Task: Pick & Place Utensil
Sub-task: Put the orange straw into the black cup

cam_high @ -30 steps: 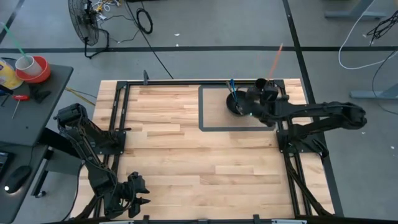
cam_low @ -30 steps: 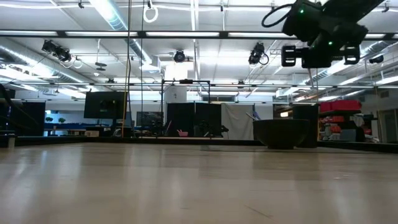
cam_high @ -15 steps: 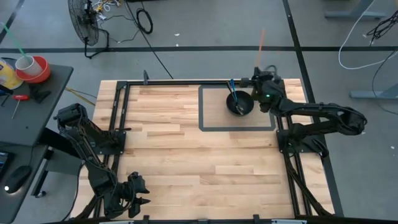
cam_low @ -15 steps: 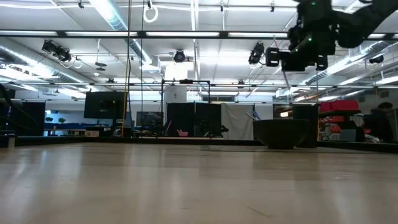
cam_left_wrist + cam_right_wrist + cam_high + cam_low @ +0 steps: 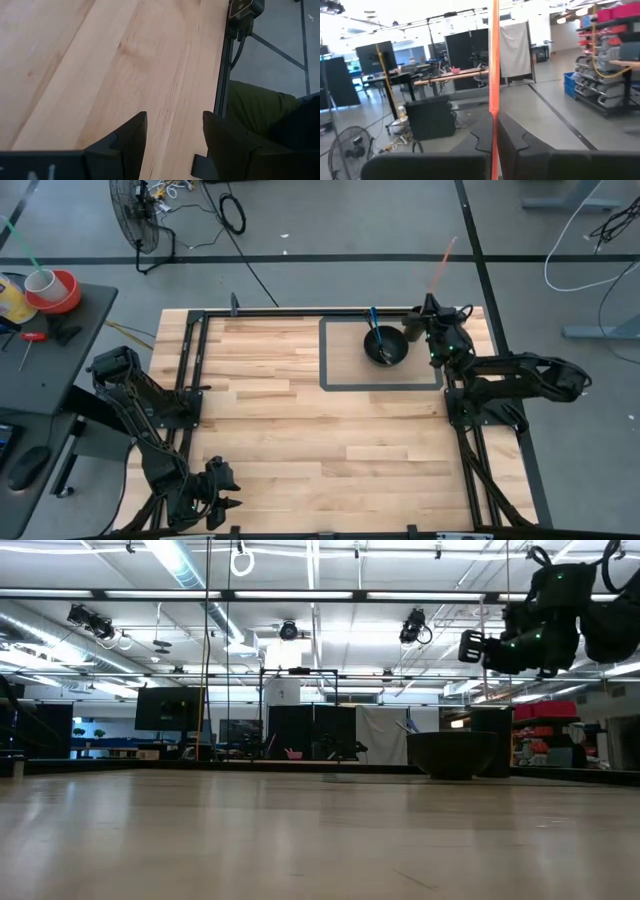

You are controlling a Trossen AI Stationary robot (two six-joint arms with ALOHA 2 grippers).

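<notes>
Right hand [image 5: 432,308] is held raised over the far right corner of the pale wooden plank bench [image 5: 300,420], its dark fingers clamped together on a thin, straight orange utensil handle [image 5: 441,263] that sticks out beyond the bench's far edge. Just beside it, a round dark bowl [image 5: 385,345] sits inside a dark rectangular outline [image 5: 325,355], with a blue-handled utensil [image 5: 374,321] leaning in it. Left hand [image 5: 172,131] is parked at the near left edge, fingers apart over bare wood.
</notes>
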